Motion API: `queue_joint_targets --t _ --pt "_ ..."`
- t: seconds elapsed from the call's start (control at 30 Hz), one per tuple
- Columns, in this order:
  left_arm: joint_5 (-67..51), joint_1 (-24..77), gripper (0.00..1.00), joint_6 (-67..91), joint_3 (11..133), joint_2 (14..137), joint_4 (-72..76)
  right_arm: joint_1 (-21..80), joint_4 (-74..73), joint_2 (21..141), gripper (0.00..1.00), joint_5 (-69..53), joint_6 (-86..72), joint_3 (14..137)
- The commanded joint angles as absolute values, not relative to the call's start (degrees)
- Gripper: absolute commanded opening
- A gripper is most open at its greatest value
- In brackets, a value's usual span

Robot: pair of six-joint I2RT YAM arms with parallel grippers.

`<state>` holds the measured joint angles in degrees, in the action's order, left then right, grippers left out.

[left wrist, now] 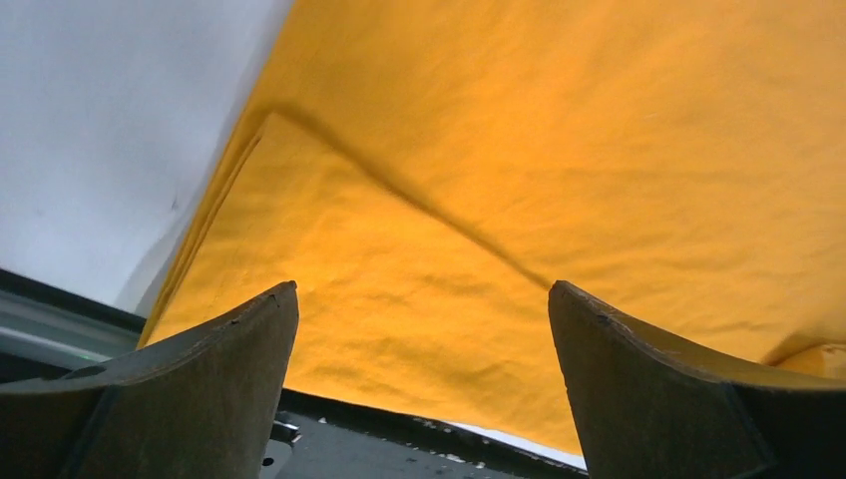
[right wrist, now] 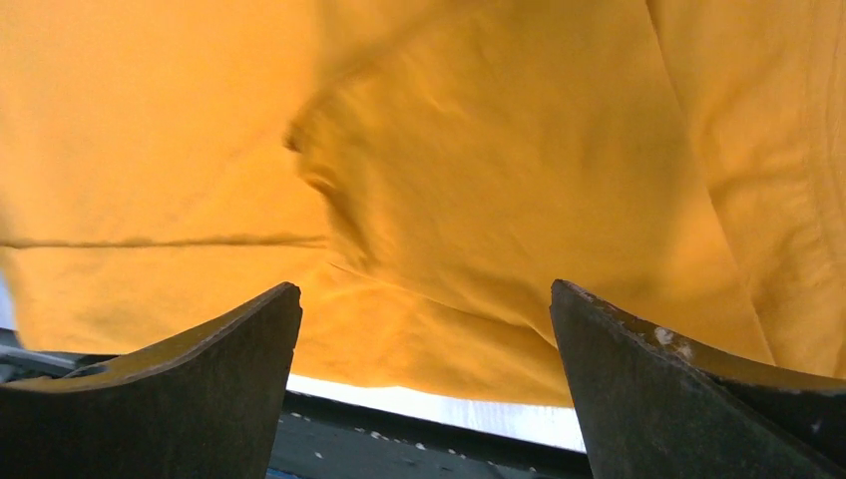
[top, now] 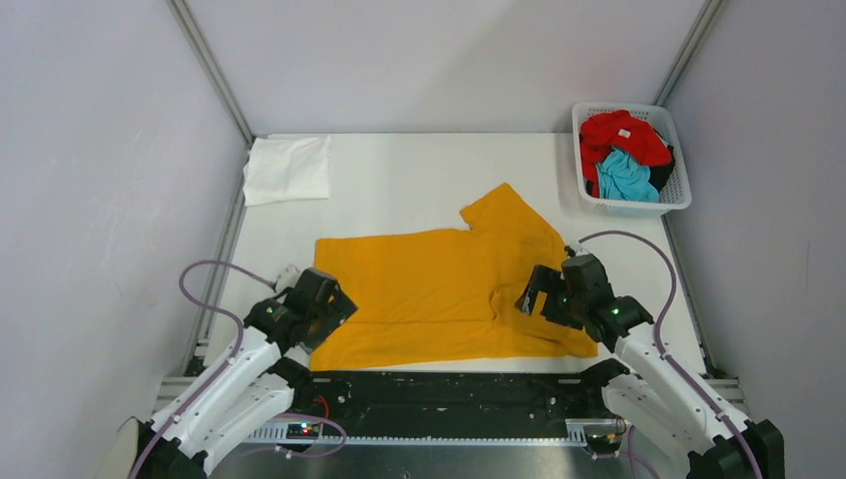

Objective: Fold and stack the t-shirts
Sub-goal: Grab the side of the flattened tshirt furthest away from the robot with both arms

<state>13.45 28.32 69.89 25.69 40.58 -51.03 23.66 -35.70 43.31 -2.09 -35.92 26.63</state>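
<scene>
In the lattice basket (top: pixel 682 196), off the far right of the mustard-orange t-shirt (top: pixel 429 289): crumpled red t-shirt (top: pixel 629 135), with a turquoise t-shirt (top: pixel 627 178) bunched against its near side. The mustard-orange t-shirt lies on the table (top: pixel 399 180) with its near side folded over, one sleeve pointing away from the arms; a folded white t-shirt (top: pixel 288 168) sits well off its far left corner. Over its near left corner is the left gripper (left wrist: pixel 423 299), over its near right part the right gripper (right wrist: pixel 424 299); both have jaws spread wide and grasp nothing, and I can't tell if either touches the cloth.
</scene>
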Motion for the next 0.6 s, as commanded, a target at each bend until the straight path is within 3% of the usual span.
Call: queue_joint_targets --t 0.0,0.13,0.23,0.37,0.57 --pt "22.08 28.61 1.0 61.68 38.42 46.19 -52.7 21.64 -29.94 42.54 0.99 -0.08 -32.87 34.02" --pt "29.36 25.78 1.0 56.42 48.29 56.09 -50.79 17.52 -17.87 44.91 0.99 -4.46 -32.84 36.15" --pt "26.5 17.63 1.0 50.06 52.39 62.61 -45.04 17.15 -13.17 53.12 0.99 -3.13 -27.27 43.06" --pt "22.7 10.12 1.0 45.28 58.76 74.28 -38.23 16.3 -18.6 70.16 0.99 6.27 -21.43 59.1" --pt "14.9 3.71 1.0 41.51 72.18 96.34 -36.2 14.77 -18.75 93.85 0.99 7.38 -17.1 78.35"
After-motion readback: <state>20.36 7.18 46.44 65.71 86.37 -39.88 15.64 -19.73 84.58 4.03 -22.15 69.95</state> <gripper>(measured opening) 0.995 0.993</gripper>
